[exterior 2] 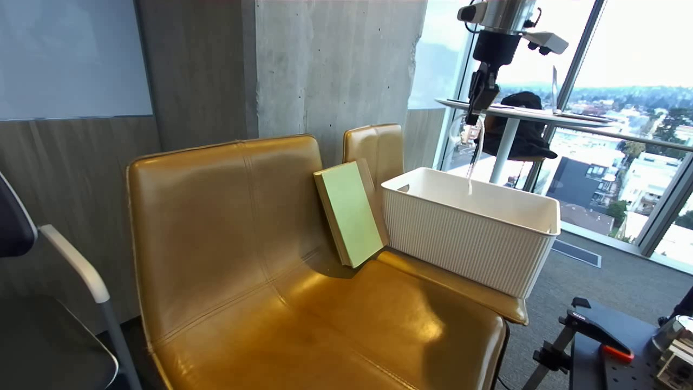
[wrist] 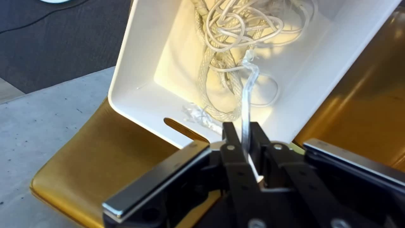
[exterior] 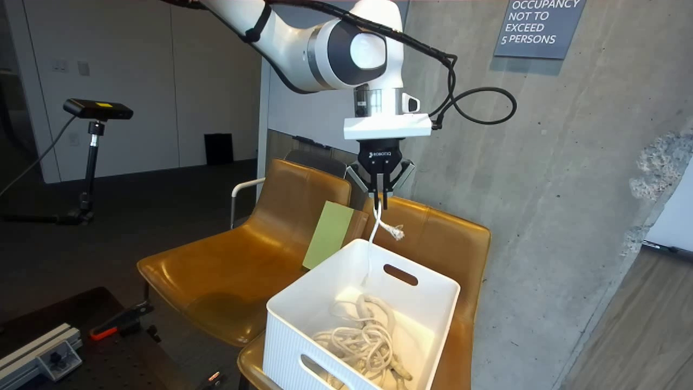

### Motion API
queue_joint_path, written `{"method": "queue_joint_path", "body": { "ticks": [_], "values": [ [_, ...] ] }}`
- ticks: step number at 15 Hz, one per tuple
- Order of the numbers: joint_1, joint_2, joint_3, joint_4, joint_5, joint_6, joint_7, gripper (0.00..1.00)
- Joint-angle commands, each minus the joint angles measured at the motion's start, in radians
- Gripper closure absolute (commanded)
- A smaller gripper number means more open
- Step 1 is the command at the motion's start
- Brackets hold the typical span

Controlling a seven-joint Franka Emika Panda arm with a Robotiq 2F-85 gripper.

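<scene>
Hanging from btwn jaws, wht cord [wrist: 246,107], down twd wht bin [exterior 2: 460,233]

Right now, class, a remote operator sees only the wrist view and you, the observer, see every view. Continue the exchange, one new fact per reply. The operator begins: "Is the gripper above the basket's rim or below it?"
Observer: Above it. Both exterior views show the gripper, with the white cord hanging from it, higher than the rim of the white basket.
Operator: Does anything stand beside the basket?
Observer: Yes, what looks like a green book stands tilted on the seat of the neighbouring tan chair, near its back.
Operator: Any writing on the wall?
Observer: Yes. In an exterior view, a grey sign on the concrete wall reads, where it shows, "Occupancy not to exceed 5 persons".
</scene>
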Motion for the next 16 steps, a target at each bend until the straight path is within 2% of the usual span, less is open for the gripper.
{"method": "queue_joint_path", "body": {
  "ticks": [1,5,8,11,12,13,14,16],
  "values": [
    [-0.027,-0.012,-0.014,-0.011,0.028,0.014,0.001,0.53],
    [-0.034,-0.023,-0.003,-0.044,0.027,0.040,-0.039,0.24],
    [-0.055,-0.026,0.005,-0.059,0.031,0.062,-0.178,0.02],
    [-0.099,-0.024,0.000,-0.070,0.064,0.074,-0.382,0.00],
    [-0.139,-0.026,0.025,-0.086,0.071,0.084,-0.453,0.00],
    [-0.154,-0.022,0.022,-0.095,0.085,0.089,-0.523,0.00],
    [-0.152,-0.018,-0.002,-0.106,0.106,0.092,-0.596,0.00],
    [-0.168,-0.014,-0.005,-0.144,0.135,0.109,-0.714,0.00]
  ]
}}
